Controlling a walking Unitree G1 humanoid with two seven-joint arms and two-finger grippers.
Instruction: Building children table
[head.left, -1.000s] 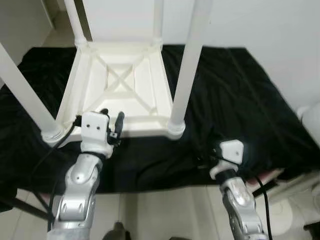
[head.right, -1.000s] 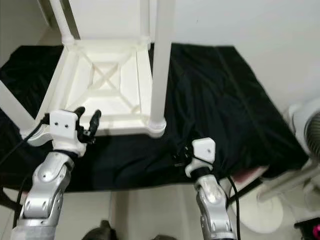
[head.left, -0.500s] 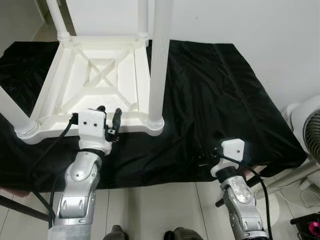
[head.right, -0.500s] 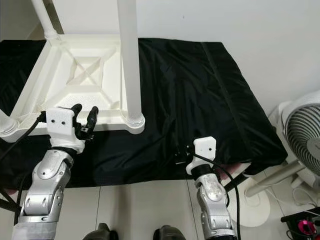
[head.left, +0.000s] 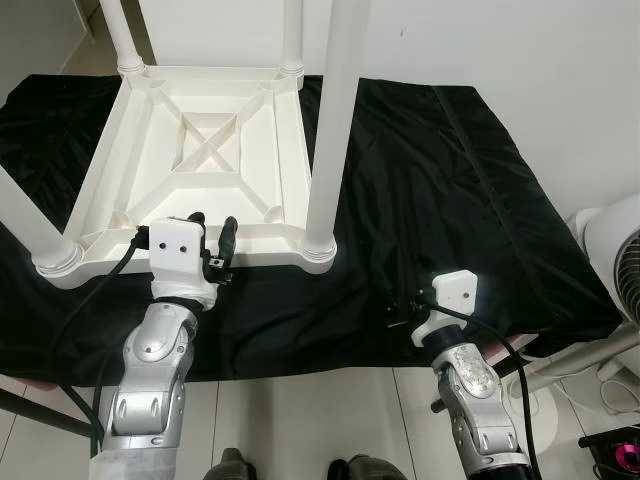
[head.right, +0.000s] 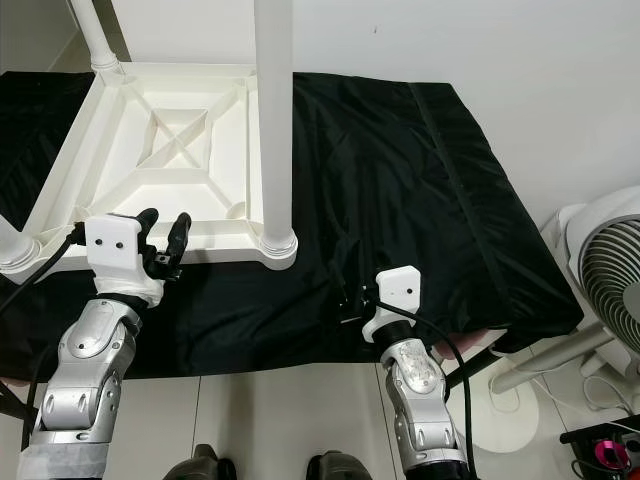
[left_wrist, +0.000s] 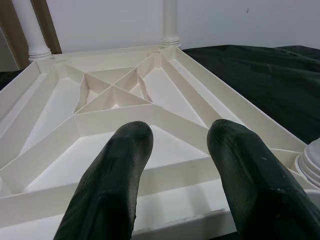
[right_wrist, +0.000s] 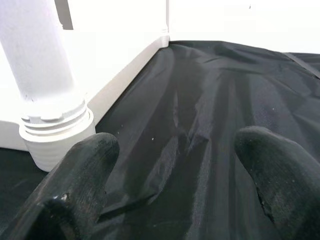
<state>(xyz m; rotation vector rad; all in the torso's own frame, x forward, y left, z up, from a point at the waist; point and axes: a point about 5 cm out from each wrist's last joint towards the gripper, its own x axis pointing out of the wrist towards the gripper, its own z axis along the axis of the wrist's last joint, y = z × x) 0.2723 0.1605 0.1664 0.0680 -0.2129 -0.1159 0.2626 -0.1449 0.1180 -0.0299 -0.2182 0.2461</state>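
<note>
Two silver jointed forearms, glossy metal shells with rounded segments; white boxy wrist housings with small dark screw holes; left gripper (head.left: 211, 232) with two thick, rounded matte-black fingers (left_wrist: 110, 185); right gripper (right_wrist: 175, 185), same black rubbery fingers; black cables looping from each wrist

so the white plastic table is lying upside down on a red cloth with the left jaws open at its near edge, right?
Not quite: the cloth is black, not red. The left eye view shows the white plastic table upside down, legs up, on a black cloth, with the left gripper at its near edge, jaws open.
</note>
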